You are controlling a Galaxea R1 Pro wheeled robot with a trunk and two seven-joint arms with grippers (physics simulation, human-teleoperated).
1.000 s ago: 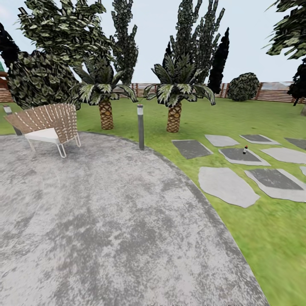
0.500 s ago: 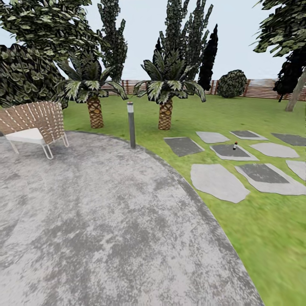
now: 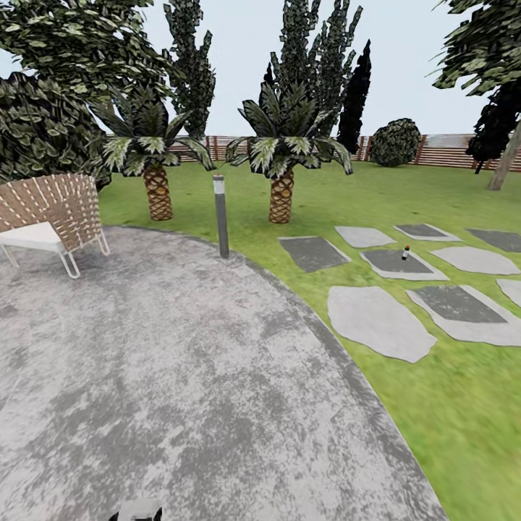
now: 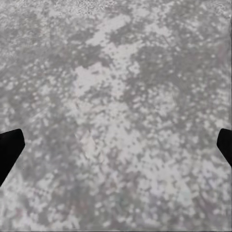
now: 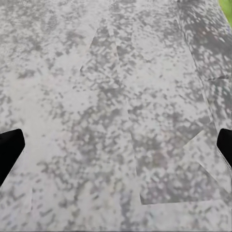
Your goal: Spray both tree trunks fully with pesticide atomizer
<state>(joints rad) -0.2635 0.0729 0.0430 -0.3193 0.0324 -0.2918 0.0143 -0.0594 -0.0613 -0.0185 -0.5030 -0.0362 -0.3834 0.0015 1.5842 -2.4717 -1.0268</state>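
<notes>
A small dark spray bottle (image 3: 405, 252) stands upright on a dark grey stepping stone (image 3: 396, 263) set in the lawn (image 3: 434, 405), well apart from the robot and out to its right. That stone lies among a cluster of flat paving slabs, light and dark, spread across the grass; a larger pale slab (image 3: 378, 321) sits nearer the robot than the bottle's stone, and another dark slab (image 3: 313, 252) lies to the stone's left. Beyond the stone, two short palms (image 3: 281, 189) with scaly trunks rise from the grass, and a slim grey lamp post (image 3: 221, 215) stands left of the stone at the edge of a broad round patio (image 3: 181, 376) of mottled grey paving. A woven chair (image 3: 49, 217) with a white seat rests on the patio's far left side. Past the palms, a slatted wooden fence (image 3: 449, 150) closes the garden, with a round bush (image 3: 395, 142) in front of it. A leaning pale trunk (image 3: 506, 161) shows far right of the stone. The left gripper (image 4: 116, 150) hangs over the grey paving with its dark fingertips (image 4: 9, 150) spread wide apart, nothing between them. The right gripper (image 5: 116, 150) hangs likewise over the patio, fingertips (image 5: 9, 151) wide apart.
</notes>
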